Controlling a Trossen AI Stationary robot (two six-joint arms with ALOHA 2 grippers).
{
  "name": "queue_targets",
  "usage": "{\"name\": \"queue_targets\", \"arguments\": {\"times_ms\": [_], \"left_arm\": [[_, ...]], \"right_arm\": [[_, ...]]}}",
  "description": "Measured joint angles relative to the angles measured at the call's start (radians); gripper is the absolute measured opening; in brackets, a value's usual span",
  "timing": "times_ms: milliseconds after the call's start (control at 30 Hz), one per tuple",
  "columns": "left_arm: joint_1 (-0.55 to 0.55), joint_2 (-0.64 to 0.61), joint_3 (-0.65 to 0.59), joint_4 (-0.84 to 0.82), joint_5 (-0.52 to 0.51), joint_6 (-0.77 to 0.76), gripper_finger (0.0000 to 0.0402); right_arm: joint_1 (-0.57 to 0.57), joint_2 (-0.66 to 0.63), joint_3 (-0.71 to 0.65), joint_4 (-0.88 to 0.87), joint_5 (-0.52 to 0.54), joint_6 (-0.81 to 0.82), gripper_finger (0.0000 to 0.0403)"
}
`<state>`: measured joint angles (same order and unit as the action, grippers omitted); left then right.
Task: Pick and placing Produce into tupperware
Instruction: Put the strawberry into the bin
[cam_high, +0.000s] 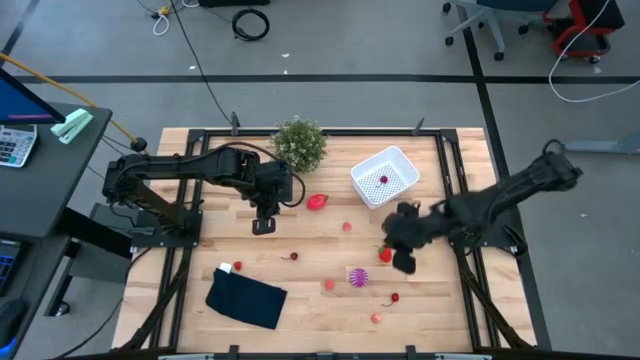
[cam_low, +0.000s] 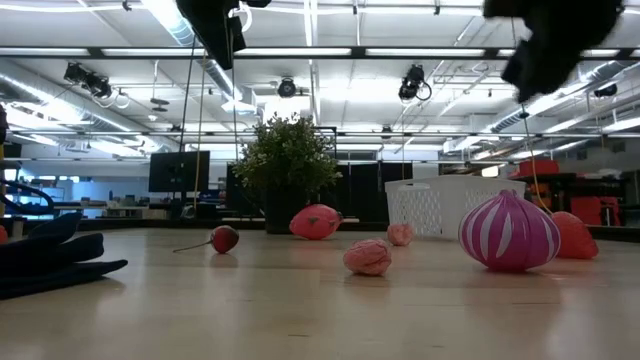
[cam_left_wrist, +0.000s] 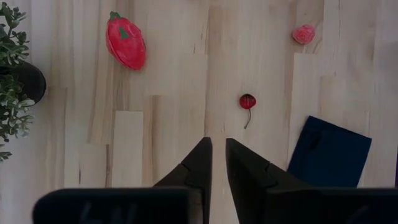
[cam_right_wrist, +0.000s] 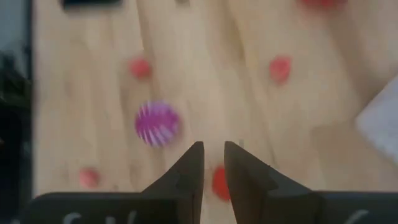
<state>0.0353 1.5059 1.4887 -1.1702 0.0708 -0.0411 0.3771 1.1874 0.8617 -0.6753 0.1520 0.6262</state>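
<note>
Over the right half of the table my right gripper (cam_high: 404, 262) hangs clear of the wood, its two fingers (cam_right_wrist: 189, 171) drawn close with only a thin slit between them and nothing held; a red fruit (cam_high: 385, 254) lies on the table just beside it, and the same fruit shows as a red blur (cam_right_wrist: 219, 182) past the fingertips in my right wrist view. Farther toward the table's middle sits the striped purple piece (cam_high: 358, 277), with small pink and red fruits (cam_high: 328, 285) scattered near it. Behind my right gripper, near the far edge, stands the white basket (cam_high: 398, 160), and one dark red fruit (cam_high: 384, 181) already rests inside it. My left gripper (cam_high: 264, 226) waits above the bare boards left of centre, fingers (cam_left_wrist: 198, 165) likewise nearly together and empty. Ahead of it lie a stemmed cherry (cam_left_wrist: 247, 101) and a large red strawberry-like fruit (cam_left_wrist: 125, 42), the latter close to the potted plant (cam_high: 299, 142). A dark blue cloth (cam_high: 246, 299) lies folded near the front edge, well apart from both grippers.
</note>
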Motion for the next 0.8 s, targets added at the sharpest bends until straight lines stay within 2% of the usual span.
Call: {"name": "queue_targets", "arguments": {"times_ms": [133,333,633,800], "left_arm": [[0.000,0.000,0.000,0.000,0.000,0.000,0.0059],[0.000,0.000,0.000,0.001,0.000,0.001,0.0055],[0.000,0.000,0.000,0.019,0.000,0.001,0.0054],[0.000,0.000,0.000,0.019,0.000,0.002,0.0059]], "right_arm": [[0.024,0.093,-0.047,0.000,0.005,0.043,0.0079],[0.002,0.203,-0.056,0.002,0.006,0.054,0.0107],[-0.039,0.284,-0.048,0.062,0.006,0.050,0.0166],[-0.056,0.330,-0.048,0.077,0.047,0.048,0.0175]]}}
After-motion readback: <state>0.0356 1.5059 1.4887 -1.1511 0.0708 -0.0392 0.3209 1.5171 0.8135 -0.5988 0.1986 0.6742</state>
